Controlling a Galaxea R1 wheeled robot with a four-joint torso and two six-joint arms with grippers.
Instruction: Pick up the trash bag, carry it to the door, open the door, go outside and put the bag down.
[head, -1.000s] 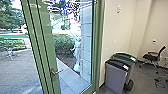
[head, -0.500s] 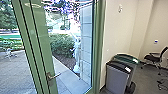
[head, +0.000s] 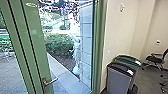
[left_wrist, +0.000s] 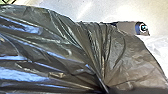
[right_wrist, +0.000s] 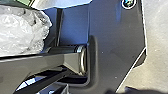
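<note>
You faced a green-framed glass door (head: 33, 45), its lever handle (head: 48, 82) low on the frame. Through the glass you saw smooth pale slabs (head: 61, 75), a hedge (head: 58, 43) and a wall of large blocks (head: 85, 45); farther left lay grey paving (head: 15, 75). Inside, beside the door, a grey bin with a black lid (head: 120, 80) stood in front of another with a green lid (head: 128, 60), both near the cream wall (head: 120, 32). Past them an office chair (head: 155, 59) stood on the dull grey floor (head: 147, 83), with some dark cables (head: 163, 86) below it.

In the left wrist view the trash bag (left_wrist: 50, 50), dark and glossy, spread close to the camera, its folds drawn tightly together where your left gripper (left_wrist: 106, 90) had it pinched. In the right wrist view, crinkled clear plastic (right_wrist: 22, 32) lay beside the robot's own dark parts, and you could not tell whether it belonged to the same bag. Whether your right gripper was wide or narrow, you could not tell.
</note>
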